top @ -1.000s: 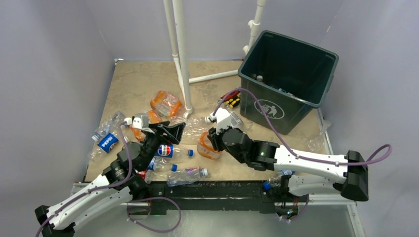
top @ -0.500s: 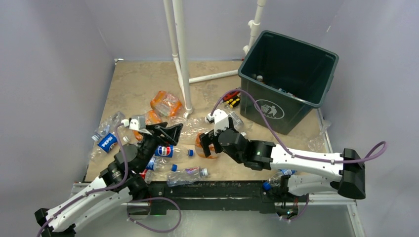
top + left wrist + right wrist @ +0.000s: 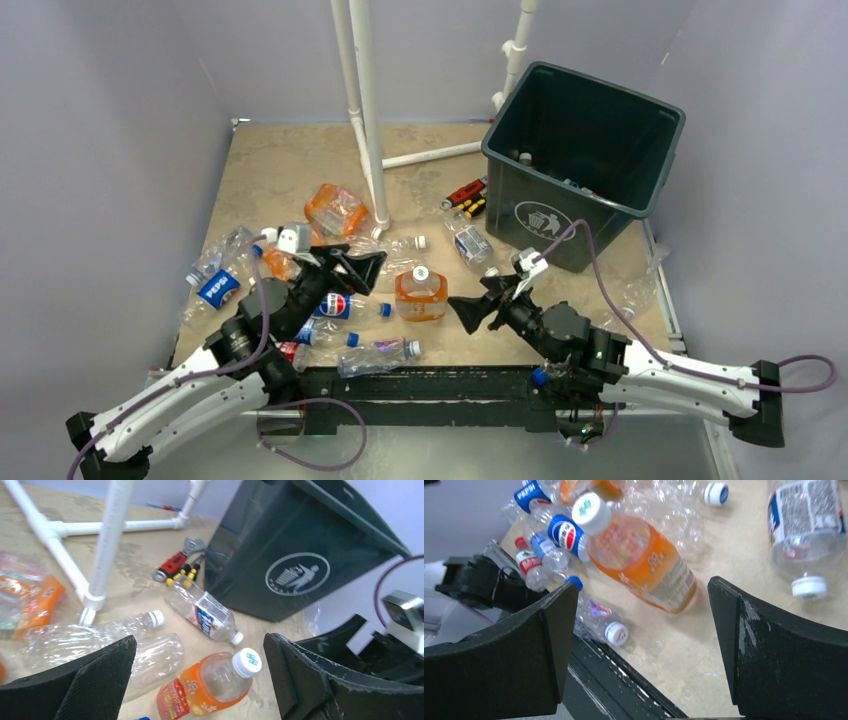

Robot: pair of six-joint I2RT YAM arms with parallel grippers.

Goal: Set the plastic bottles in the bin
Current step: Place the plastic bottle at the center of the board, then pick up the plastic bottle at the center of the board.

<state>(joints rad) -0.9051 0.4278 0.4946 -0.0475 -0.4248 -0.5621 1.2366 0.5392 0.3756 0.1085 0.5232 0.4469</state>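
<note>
An orange-labelled plastic bottle (image 3: 420, 296) with a white cap lies on the table's middle, free of both grippers; it also shows as the orange bottle (image 3: 210, 687) and orange bottle (image 3: 639, 560). My left gripper (image 3: 362, 262) stands open just left of it, left gripper (image 3: 200, 647) empty. My right gripper (image 3: 478, 298) is open and empty to its right, right gripper (image 3: 643, 587) facing it. Several more bottles lie around: a Pepsi one (image 3: 340, 306), a crushed Pepsi one (image 3: 215, 285), a clear one (image 3: 467, 243). The bin (image 3: 585, 160) stands at the far right with bottles inside.
A white pipe frame (image 3: 365, 110) rises from the table's middle back. Small red, yellow and black tools (image 3: 465, 197) lie by the bin's left side, tools (image 3: 177, 567). The black front edge (image 3: 420, 385) has bottles (image 3: 375, 352) lying against it. Purple walls close in both sides.
My right gripper has opened, let go of the orange bottle and drawn back to the near right. The bottle now lies alone. My left gripper has opened wider.
</note>
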